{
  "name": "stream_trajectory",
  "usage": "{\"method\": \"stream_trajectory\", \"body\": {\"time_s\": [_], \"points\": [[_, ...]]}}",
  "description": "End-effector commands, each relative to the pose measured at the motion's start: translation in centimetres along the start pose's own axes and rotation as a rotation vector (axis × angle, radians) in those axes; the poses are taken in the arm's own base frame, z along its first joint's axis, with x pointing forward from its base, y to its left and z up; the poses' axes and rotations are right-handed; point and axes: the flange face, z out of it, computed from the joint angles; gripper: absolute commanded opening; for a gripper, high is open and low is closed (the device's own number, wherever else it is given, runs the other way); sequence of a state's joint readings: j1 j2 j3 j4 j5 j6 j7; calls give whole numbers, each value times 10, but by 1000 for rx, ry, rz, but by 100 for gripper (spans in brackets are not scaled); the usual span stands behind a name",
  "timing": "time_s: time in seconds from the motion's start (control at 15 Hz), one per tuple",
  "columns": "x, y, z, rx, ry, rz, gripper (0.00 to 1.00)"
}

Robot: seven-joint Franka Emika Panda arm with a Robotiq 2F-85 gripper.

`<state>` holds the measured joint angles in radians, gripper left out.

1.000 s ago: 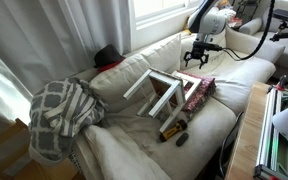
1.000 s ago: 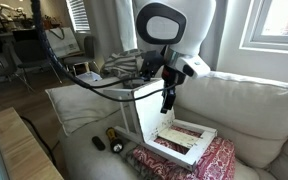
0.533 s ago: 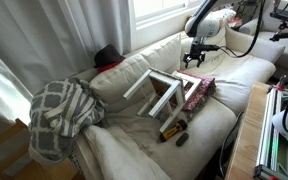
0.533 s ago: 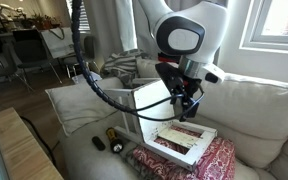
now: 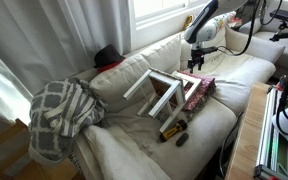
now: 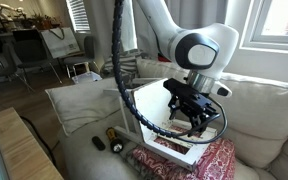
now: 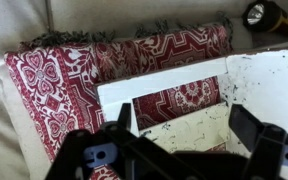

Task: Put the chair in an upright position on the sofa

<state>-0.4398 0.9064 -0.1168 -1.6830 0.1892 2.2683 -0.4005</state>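
Bright window (image 5: 167,8), pale curtains (image 5: 54,35), dark dining chairs (image 6: 6,60) behind

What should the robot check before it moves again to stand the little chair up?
1. Gripper open: ok.
2. Gripper over the chair: ok, its white frame shows between the fingers in the wrist view.
3. Chair upright: not ok, it lies tipped on the sofa.
4. Chair gripped: not ok, nothing is held.
5. Steady footing: cannot tell, the chair lies partly on a red patterned cloth.
6. Flashlight clear of the gripper: ok.
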Motion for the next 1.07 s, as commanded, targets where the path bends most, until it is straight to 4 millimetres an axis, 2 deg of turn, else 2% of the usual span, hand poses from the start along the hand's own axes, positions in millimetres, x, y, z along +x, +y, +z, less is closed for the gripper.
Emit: {"method": "stream_trajectory", "body": {"time_s": [0.0,0.33,0.6,0.8,1.0], "points": [[4,1,2,-9,-7,-18,100],[9,1,3,-16,-13,-38,100],[31,11,30,108,-74,-116,100],[44,18,44,138,-84,-195,100],[58,32,59,120,-85,-219,100]]}}
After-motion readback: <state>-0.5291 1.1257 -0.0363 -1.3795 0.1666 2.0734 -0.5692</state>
